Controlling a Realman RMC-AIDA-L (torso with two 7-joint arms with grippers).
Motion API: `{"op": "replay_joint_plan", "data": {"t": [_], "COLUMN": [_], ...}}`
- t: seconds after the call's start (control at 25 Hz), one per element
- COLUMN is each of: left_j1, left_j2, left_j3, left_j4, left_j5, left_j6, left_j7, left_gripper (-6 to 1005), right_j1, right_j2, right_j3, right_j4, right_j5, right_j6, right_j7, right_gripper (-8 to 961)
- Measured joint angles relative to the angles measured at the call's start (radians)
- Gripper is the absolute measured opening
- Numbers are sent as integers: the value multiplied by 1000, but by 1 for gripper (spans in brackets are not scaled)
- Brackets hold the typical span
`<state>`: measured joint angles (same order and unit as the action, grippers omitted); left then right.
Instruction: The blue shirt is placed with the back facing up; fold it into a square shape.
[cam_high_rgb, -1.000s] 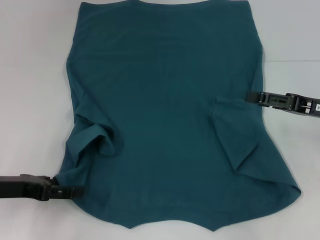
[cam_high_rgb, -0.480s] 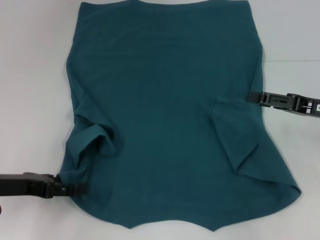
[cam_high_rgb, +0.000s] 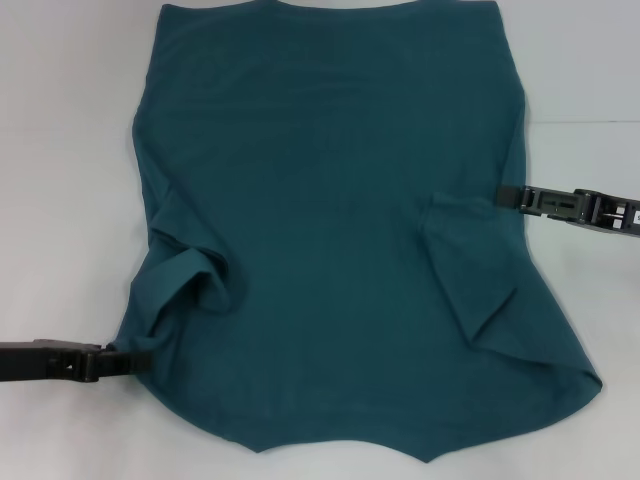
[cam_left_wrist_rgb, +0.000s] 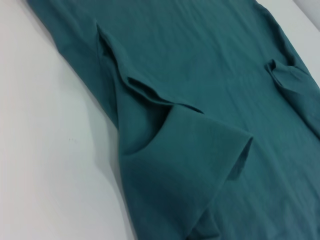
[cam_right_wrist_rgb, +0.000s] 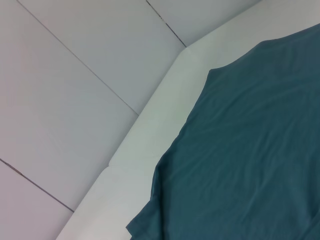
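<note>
Spreading across most of the white table (cam_high_rgb: 60, 150), the blue shirt (cam_high_rgb: 330, 200) lies flat with its plain dark teal side up; no lettering shows. Both short sleeves are folded inward onto the body, the one on the robot's left bunched into soft ridges, the one on the right lying as a flatter flap. The near edge of the cloth runs in a wavy, pointed line.

The left gripper (cam_high_rgb: 135, 360) sits low on the table at the shirt's left edge, just beside the near corner, its tips touching the cloth; whether they are pinching it cannot be told. The folded left sleeve lies just beyond and inward of it. The right gripper (cam_high_rgb: 503, 196) is over the shirt's right edge midway along, right beside the folded right sleeve; its grip cannot be told either.
</note>
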<state>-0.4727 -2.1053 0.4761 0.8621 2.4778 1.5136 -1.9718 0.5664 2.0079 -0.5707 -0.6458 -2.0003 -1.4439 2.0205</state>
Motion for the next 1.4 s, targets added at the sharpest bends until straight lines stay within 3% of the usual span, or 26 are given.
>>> {"op": "replay_joint_plan", "data": {"t": [0.32,0.64,0.88,1.4], "left_j1": [-1,-1,-1,-1], "left_j2": [-2,-2,-2,-6], "left_j3": [19,26,15,13], "left_j4": [2,3,9,6], "left_j5": [1,1,-7,-23], "left_j6": [-2,-3,8,19], "left_j7": [-9,-12,-13,-12], "left_gripper": [337,133,3,4], "right_j1": [-2,-2,-3,-61], "right_j2": [0,0,-20,-90], "right_j3": [0,-2,-10,-9], "right_j4": [0,2,8,-2], "right_j5": [0,-6,-68,-256], "right_j6": [-1,5,8,-78], "right_j7": [0,-1,19,186], "right_gripper": [898,898,897,896]}}
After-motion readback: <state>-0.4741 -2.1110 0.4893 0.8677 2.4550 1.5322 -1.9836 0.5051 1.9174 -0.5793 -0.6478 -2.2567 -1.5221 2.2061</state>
